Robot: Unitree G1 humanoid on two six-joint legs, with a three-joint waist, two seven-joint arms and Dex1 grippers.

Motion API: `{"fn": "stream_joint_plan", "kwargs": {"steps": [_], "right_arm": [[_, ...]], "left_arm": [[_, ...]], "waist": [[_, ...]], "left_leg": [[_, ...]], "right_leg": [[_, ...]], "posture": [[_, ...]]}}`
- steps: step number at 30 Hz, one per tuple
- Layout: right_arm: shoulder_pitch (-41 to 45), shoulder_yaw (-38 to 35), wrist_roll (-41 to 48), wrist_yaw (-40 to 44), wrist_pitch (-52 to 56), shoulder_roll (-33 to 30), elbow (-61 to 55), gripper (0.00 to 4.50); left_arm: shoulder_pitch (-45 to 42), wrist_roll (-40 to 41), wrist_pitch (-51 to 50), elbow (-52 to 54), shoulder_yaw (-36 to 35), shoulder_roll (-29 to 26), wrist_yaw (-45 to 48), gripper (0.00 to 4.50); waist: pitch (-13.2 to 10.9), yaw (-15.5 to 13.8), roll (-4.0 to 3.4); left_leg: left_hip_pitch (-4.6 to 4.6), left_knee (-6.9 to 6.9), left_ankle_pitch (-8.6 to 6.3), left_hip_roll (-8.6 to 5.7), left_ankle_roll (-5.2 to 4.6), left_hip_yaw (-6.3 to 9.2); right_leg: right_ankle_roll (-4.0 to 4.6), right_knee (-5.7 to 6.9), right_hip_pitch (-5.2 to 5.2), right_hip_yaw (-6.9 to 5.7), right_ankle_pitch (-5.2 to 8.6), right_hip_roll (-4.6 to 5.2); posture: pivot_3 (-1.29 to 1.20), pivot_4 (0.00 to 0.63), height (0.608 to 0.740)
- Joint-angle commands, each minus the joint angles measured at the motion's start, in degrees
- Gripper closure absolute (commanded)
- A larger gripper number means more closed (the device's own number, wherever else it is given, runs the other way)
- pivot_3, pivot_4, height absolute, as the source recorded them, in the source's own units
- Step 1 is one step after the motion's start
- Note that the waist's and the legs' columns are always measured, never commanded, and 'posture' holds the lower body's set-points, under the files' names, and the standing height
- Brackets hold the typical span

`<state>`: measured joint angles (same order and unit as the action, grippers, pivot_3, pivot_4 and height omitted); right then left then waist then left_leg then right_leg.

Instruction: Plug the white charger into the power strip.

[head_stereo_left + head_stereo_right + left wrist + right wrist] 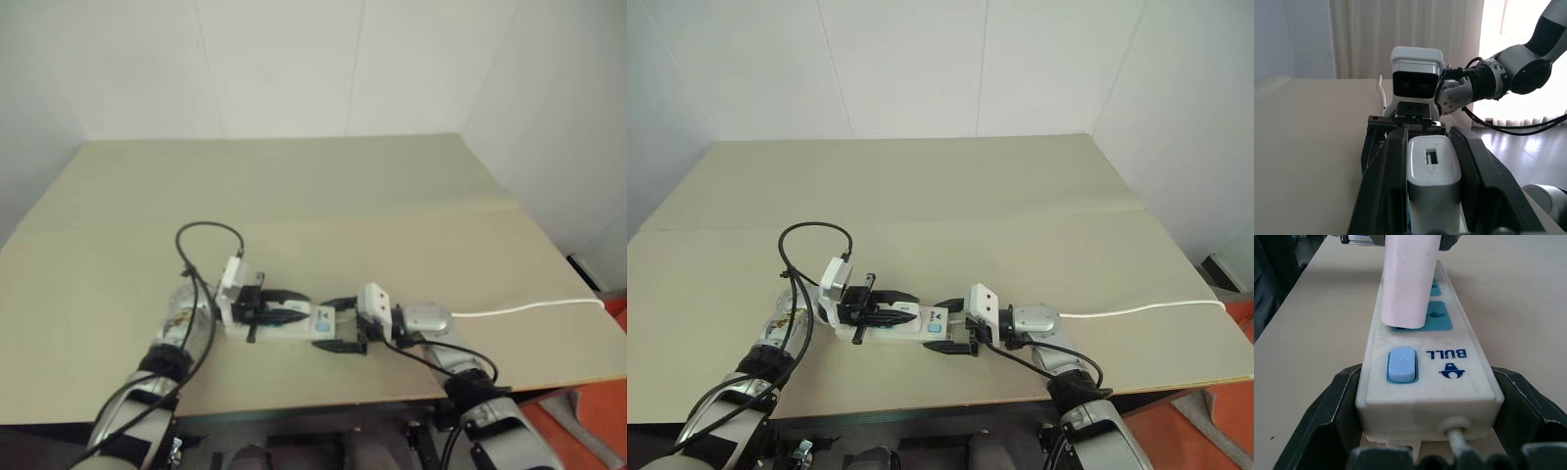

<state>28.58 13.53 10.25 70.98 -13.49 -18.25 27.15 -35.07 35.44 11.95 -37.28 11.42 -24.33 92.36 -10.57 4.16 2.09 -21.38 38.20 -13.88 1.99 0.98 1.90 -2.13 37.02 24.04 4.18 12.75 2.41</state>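
Charger (1406,281) on power strip (1425,377), on table (323,186).

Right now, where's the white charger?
In the right wrist view, the white charger stands over the blue outlet nearest the switch of the power strip, clamped between the left gripper fingers near the table's front edge.
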Motion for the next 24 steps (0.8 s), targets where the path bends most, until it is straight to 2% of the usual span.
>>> {"fn": "stream_joint_plan", "kwargs": {"steps": [1,24], "right_arm": [[-0.61,1.11,-1.58,0.37,-0.59,-0.49,0.76,1.06],[-0.5,1.41,-1.45,-0.24,-1.21,-0.59,1.02,1.06]], "left_arm": [[1.91,-2.18,0.37,-3.04,-1.25,-0.96,0.14,3.48],[2.75,-3.62,3.22,-5.76,-0.58,-0.95,0.14,3.48]], "waist": [[0.07,-0.01,0.0],[0.56,0.01,-0.02]], "left_leg": [[0.01,0.0,0.0,0.0,0.0,0.0],[0.2,-0.11,0.0,0.0,0.0,-0.02]], "right_leg": [[0.0,0.0,0.0,0.0,0.0,0.0],[0.0,0.0,-0.11,0.02,0.07,0.0]], "posture": [[0.0,0.15,0.74],[0.0,0.15,0.74]]}}
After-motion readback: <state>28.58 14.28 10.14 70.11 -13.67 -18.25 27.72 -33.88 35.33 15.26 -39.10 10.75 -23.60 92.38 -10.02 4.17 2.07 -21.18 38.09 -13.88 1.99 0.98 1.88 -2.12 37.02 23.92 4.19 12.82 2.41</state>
